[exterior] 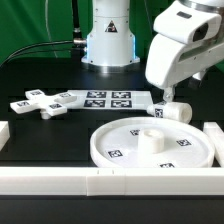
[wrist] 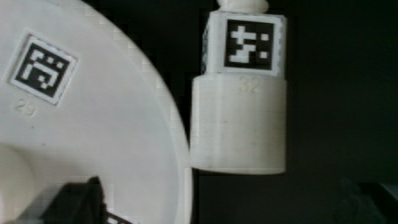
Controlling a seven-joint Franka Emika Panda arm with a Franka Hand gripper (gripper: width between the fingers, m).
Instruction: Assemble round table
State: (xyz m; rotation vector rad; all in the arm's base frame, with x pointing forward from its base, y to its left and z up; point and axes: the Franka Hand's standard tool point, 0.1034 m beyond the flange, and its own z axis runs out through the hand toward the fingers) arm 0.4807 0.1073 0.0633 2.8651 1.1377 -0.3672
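- The short post (wrist: 240,110) is seen lying on its side on the black table (exterior: 40,132), just beside the rim of the round disc (exterior: 150,146). Whether the two touch cannot be told.
- The post is found directly under the gripper (exterior: 168,99), in line with the gap between the two dark fingers (wrist: 71,202).
- The jaws are spread wide, and nothing is gripped by them.
- The arm (exterior: 180,45) is held over the exterior view's right side, with its hand pointed down at the table.
- The cross-shaped piece (exterior: 45,102) is seen well apart at the exterior view's left, at the left end of the marker board (exterior: 108,100).
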